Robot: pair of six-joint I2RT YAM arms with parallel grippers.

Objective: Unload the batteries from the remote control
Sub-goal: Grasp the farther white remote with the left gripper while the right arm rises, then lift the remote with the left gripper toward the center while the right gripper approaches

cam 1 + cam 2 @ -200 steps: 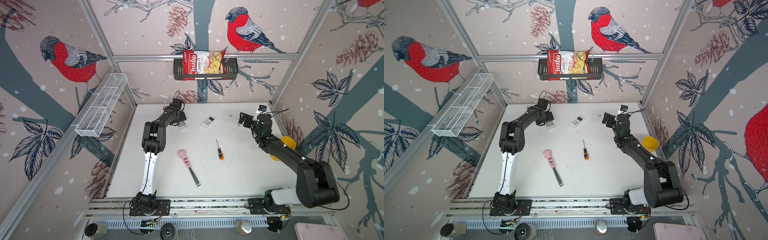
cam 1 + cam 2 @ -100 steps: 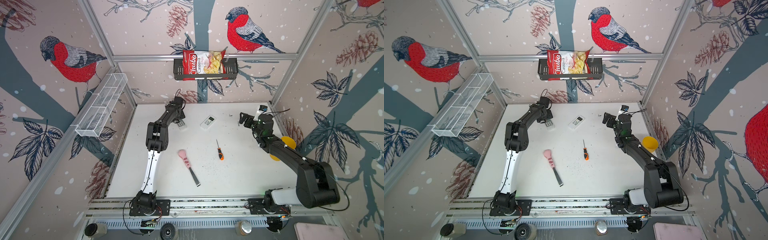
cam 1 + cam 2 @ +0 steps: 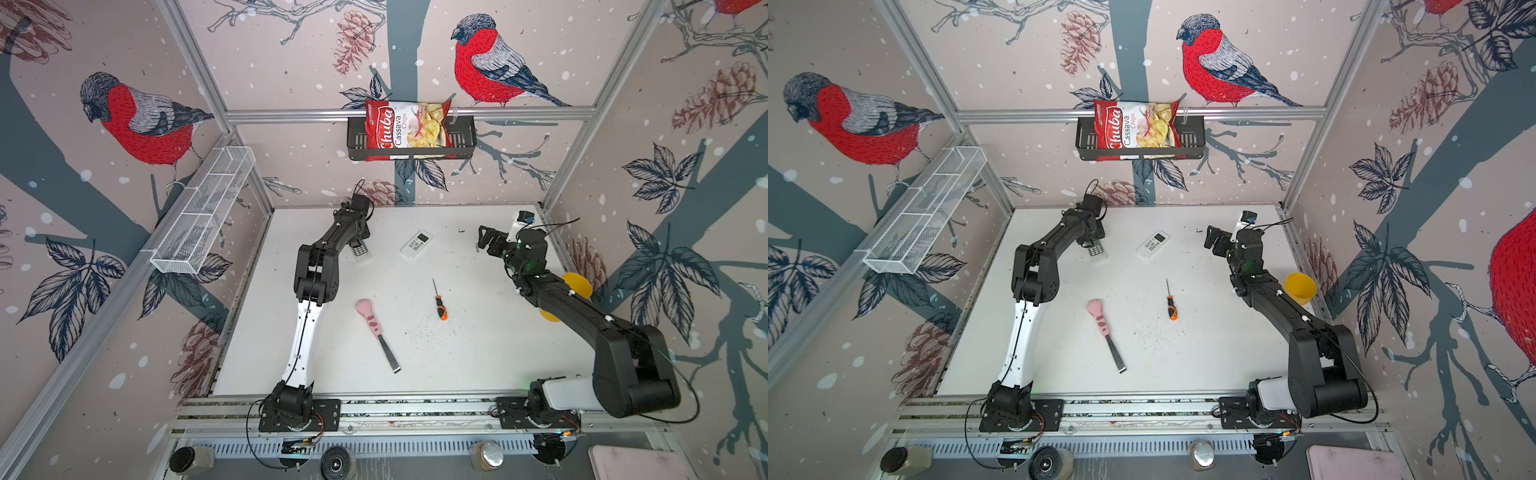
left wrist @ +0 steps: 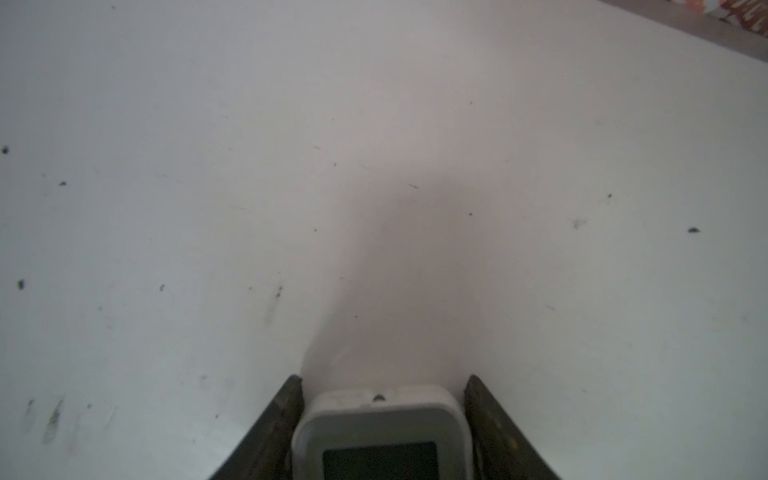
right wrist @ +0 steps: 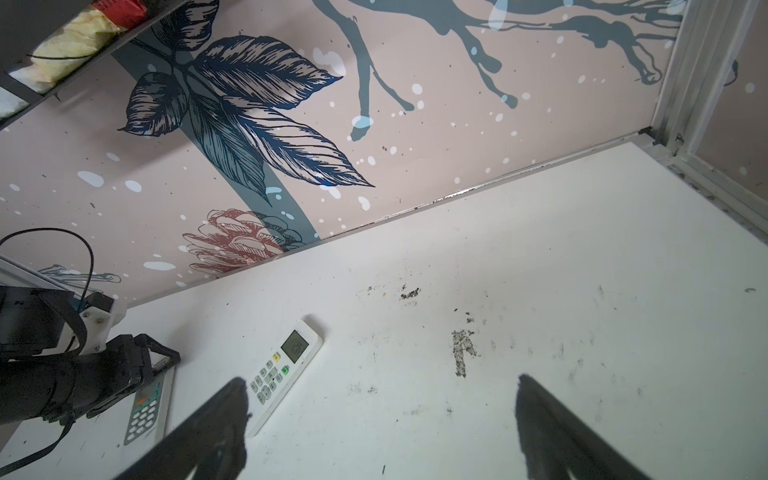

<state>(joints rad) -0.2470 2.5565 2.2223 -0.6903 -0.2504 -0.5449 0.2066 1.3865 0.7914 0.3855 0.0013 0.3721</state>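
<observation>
**Left arm closes in on a remote:** The left gripper (image 4: 383,379) reaches to the far side of the white table (image 3: 478,345) and straddles one end of a white remote control (image 3: 362,254). Its dark fingers (image 4: 278,419) are set narrow, close against the remote's two sides; whether they actually clamp it cannot be told. The remote lies flat, keypad up, and the batteries cannot be seen in any view. Near it, toward the middle of the table's far side, a second white remote (image 3: 416,245) with a small display lies face up, clear of both grippers. The right gripper (image 5: 381,378) hovers over bare tabletop near the far right corner, its fingers spread wide and empty. Nearer the front lie an orange-and-black screwdriver (image 3: 440,306) and a pink-handled tool (image 3: 373,326) with a metal blade, well apart from both remotes. A yellow cup (image 3: 1300,286) sits at the table's right edge, beside the right arm.
</observation>
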